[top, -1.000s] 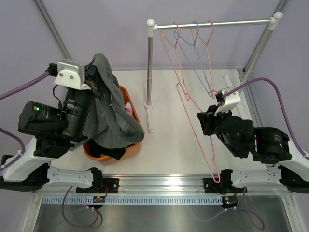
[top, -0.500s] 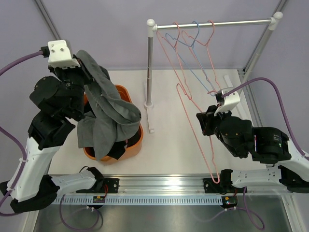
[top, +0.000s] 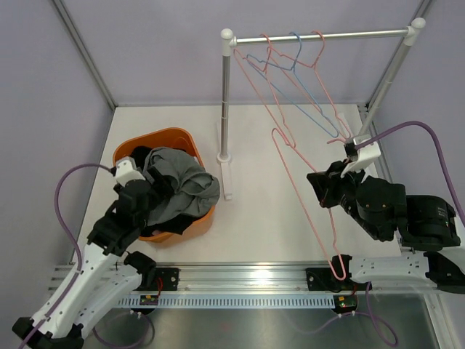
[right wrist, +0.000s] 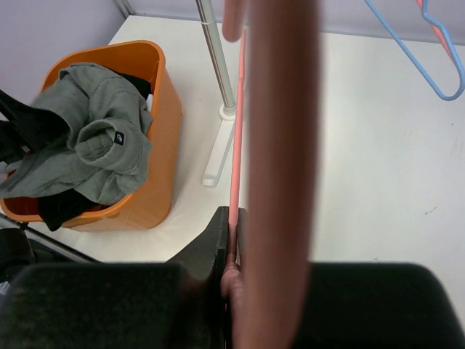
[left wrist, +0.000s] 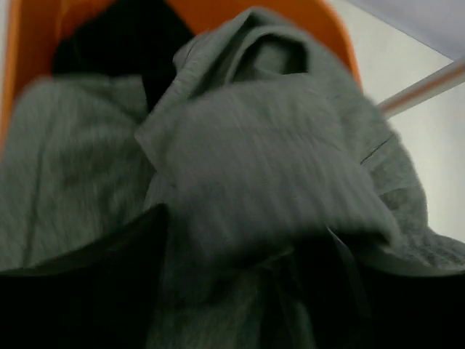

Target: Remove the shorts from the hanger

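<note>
Grey shorts (top: 185,182) lie crumpled on top of the orange basket (top: 156,136), over black shorts (right wrist: 62,207). My left gripper (top: 145,195) hovers at the basket's near-left side, just above the grey shorts (left wrist: 254,145). Its dark fingers stand wide apart and open, with loose cloth below them. My right gripper (top: 320,185) is shut on the thin wire of a long pink hanger (top: 290,156). That hanger (right wrist: 237,145) is bare and is held off the rail.
A metal rack has its rail (top: 327,34) across the back and a post (top: 225,102) on a white foot beside the basket. A blue hanger (top: 305,109) and two other pink ones hang bare on the rail. The basket's wall (right wrist: 163,109) faces the post (right wrist: 216,51).
My left arm swung down from high over the basket, opened and let go of the grey shorts, which now lie in the basket. The right gripper shifted slightly right with the hanger.
</note>
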{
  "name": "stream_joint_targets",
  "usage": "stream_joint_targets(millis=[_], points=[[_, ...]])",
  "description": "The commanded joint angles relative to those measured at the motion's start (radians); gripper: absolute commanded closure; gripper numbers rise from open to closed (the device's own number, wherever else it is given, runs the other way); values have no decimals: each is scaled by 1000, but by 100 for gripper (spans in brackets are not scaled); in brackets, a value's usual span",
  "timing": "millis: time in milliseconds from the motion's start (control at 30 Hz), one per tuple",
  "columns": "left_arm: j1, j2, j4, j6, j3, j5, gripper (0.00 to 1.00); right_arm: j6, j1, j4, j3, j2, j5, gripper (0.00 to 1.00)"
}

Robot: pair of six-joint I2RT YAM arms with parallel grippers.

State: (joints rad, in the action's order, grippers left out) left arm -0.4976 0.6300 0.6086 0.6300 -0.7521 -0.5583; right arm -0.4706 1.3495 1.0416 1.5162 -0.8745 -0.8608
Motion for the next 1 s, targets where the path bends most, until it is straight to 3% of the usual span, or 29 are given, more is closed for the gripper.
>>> stream_joint_targets(millis=[0,33,67,233,467,533,567,633,733,967], points=[[4,-96,-81,217,78,127,10,24,8,-43,12,11,32,100],[4,-113,-87,214,92,145,2,33,8,-55,10,15,39,100],[4,-137,-95,203,88,156,1,50,10,-72,10,16,40,100],[2,-138,-61,97,-54,169,1,113,10,-136,42,3,0,100],[4,-101,-26,-7,-239,126,1,409,0,-386,94,-95,-193,100],[4,-93,-30,-29,-257,126,1,423,-84,-358,197,-179,-199,100],[4,-92,-33,-35,-263,130,1,411,-136,-307,272,-202,-105,100],[4,-84,-39,-47,-273,149,1,397,-319,-290,315,-242,-8,100],[4,-87,-53,-59,-271,191,1,386,-500,-287,374,-253,49,100],[4,-113,-50,-81,-240,307,1,360,-772,-201,501,-276,139,100]])
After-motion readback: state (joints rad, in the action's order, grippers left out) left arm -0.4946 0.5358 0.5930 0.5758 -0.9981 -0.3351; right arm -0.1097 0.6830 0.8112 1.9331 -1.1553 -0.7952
